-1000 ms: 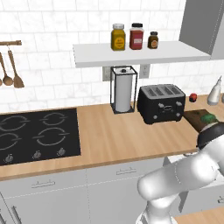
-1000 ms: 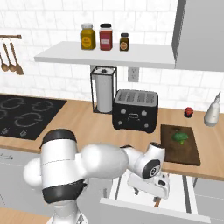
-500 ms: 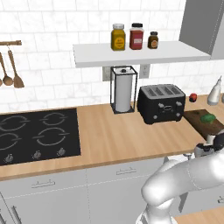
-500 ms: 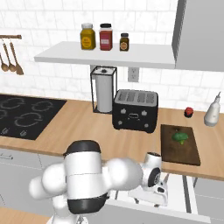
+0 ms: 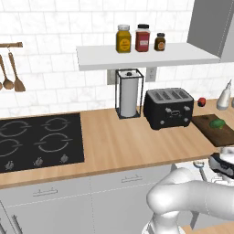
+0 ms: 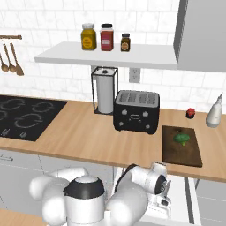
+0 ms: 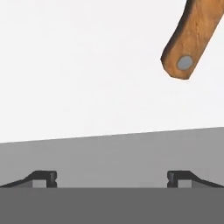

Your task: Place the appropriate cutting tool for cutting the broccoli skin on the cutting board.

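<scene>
The broccoli (image 5: 217, 123) (image 6: 181, 138) lies on the dark brown cutting board (image 5: 203, 124) (image 6: 181, 152) at the right end of the counter. My arm bends down below the counter edge into an open white drawer (image 6: 178, 207). In the hand view my gripper (image 7: 112, 177) is open, its tips wide apart over the grey drawer wall with nothing between them. A wooden tool handle (image 7: 192, 39) with a metal rivet lies ahead and to the right of the fingers; the rest of that tool is cut off by the frame edge.
A black toaster (image 5: 168, 107) stands left of the board, with a paper towel holder (image 5: 129, 93) beside it. A small red ball (image 5: 201, 101) and a white bottle (image 5: 224, 96) sit behind the board. The black stove (image 5: 36, 144) is far left. A shelf with jars (image 5: 141, 54) hangs above.
My arm has folded down and the hand has sunk from board height to below the counter edge, into the drawer. The broccoli and board have not moved.
</scene>
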{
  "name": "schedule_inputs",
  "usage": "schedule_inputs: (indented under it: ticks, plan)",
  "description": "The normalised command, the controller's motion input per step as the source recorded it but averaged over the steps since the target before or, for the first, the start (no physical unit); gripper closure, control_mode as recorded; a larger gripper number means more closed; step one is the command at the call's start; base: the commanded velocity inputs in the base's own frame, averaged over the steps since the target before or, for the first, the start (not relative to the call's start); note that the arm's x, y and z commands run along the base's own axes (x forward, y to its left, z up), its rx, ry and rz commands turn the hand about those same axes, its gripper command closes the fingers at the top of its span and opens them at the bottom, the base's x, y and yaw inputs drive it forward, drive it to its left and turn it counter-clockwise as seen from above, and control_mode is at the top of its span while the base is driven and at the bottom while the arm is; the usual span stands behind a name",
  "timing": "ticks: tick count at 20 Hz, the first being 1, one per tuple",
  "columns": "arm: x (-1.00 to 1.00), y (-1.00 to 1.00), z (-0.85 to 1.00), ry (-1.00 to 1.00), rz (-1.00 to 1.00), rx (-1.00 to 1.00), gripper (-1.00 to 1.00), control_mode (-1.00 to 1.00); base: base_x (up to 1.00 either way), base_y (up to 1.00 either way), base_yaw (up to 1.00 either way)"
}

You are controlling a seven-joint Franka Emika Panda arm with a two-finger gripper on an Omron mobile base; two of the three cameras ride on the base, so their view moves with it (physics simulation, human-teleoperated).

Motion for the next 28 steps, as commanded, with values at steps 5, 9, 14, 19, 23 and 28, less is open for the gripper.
schedule_inputs:
  ticks: [5,9,14,19,23,28]
  plan:
    - [-1.0,0.23,0.02,0.11,0.0,0.03,-1.0,-1.0,0.0,0.0,0.0]
    - [-0.91,0.22,0.28,0.06,0.01,0.0,-1.0,-1.0,0.0,0.0,0.0]
    - [-0.14,-0.1,0.48,0.0,0.01,0.0,-1.0,-1.0,0.0,0.0,0.0]
    - [0.48,-0.52,0.21,0.0,0.03,0.05,-1.0,-1.0,0.0,0.0,0.0]
    - [0.23,-0.6,0.0,-0.03,0.01,0.05,-1.0,-1.0,0.0,0.0,0.0]
    - [0.46,-0.32,-0.07,-0.09,0.0,0.07,-1.0,-1.0,0.0,0.0,0.0]
